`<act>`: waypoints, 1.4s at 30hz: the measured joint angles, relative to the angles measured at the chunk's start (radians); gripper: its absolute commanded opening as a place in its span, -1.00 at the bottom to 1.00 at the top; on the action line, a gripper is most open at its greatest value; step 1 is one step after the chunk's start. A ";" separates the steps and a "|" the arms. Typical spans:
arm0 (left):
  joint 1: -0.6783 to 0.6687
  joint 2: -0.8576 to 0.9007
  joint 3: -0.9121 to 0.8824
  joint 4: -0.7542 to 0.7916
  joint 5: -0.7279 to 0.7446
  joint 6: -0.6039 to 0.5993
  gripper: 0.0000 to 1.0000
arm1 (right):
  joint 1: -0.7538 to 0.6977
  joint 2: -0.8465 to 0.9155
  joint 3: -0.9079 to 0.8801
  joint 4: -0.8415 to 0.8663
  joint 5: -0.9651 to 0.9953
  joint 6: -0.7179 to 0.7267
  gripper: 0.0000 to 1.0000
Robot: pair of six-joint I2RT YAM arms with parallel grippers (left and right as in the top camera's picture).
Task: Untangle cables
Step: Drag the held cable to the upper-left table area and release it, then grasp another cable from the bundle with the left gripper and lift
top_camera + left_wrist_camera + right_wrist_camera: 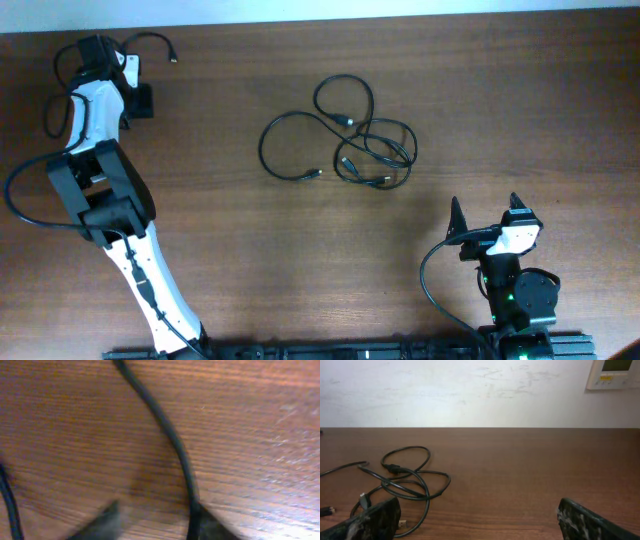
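Cables (pixel 345 140): thin black cords with small plug ends, lying in loose overlapping loops near the middle of the brown wooden surface (pixel 520 90), slightly toward its far edge. One larger loop spreads to the left of the tighter knot of rings. Nothing rests on them and neither arm touches them.

Lone cord (pixel 150 40): a short black strand with a plug end, at the far left corner, well apart from the main tangle and just beside the head of the left arm (pixel 95 115).

Left arm: reaches from the near edge up to that far left corner, elbow bent, its own thicker black wires looping beside it. Left gripper (pixel 160 522): low over the wood, blurred, its two dark tips narrowly apart with bare wood between them; a black strand (pixel 165 425) runs down to the inner side of one tip.

Right arm: folded near the near right edge, well clear of the tangle. Right gripper (pixel 487 215): spread wide, holding nothing, level and aimed across the surface with the tangle ahead to its left.

Background: a pale wall with a small wall panel (pixel 615 372).
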 measured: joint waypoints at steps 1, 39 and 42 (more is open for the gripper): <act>0.000 0.002 0.000 0.000 -0.004 0.002 -1.00 | 0.000 0.000 0.000 0.000 0.000 -0.001 0.95; -0.060 0.032 0.332 -0.283 0.779 -0.639 0.98 | 0.000 0.000 0.000 0.000 0.000 0.000 0.95; -0.199 0.032 0.333 -0.392 0.799 -0.634 0.97 | 0.000 0.000 0.000 0.000 0.000 0.000 0.95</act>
